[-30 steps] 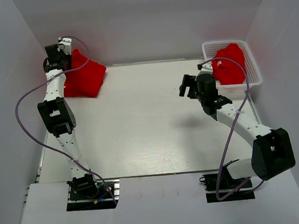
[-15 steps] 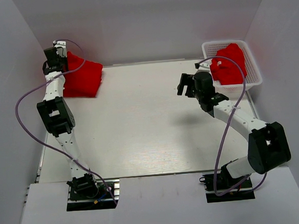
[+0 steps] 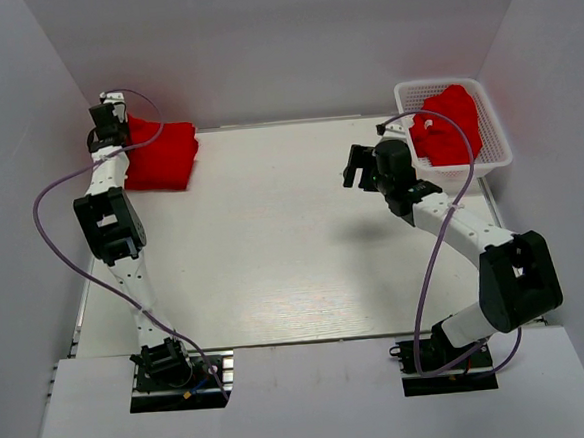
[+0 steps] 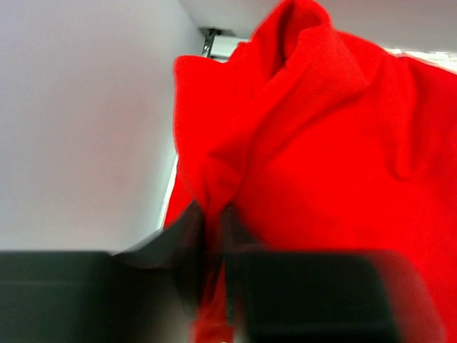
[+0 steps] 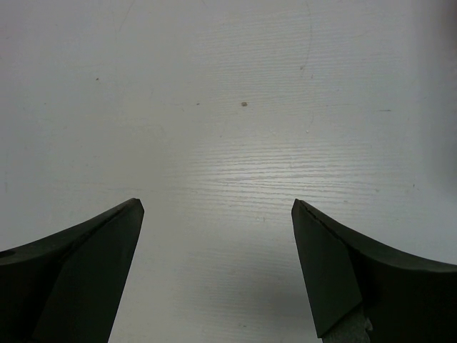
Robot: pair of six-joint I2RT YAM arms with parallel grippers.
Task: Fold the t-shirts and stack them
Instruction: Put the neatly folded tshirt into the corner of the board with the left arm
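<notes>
Releasing red cloth: left gripper point(image 4: 214, 225) opening around fold of t-shirt bundle point(image 3: 162, 156), far-left corner of worktop point(image 3: 273, 240). Right gripper point(image 5: 218, 214) open, jaws wide, hovering over bare worktop, holding nothing. Second crumpled t-shirt point(image 3: 448, 126) lying in white basket point(image 3: 416, 94), far right.

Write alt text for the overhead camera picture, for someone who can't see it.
Over a white table, the left gripper releases a red t-shirt pile in the far left corner. The open right gripper hangs over bare table near a white basket holding another crumpled red t-shirt.
</notes>
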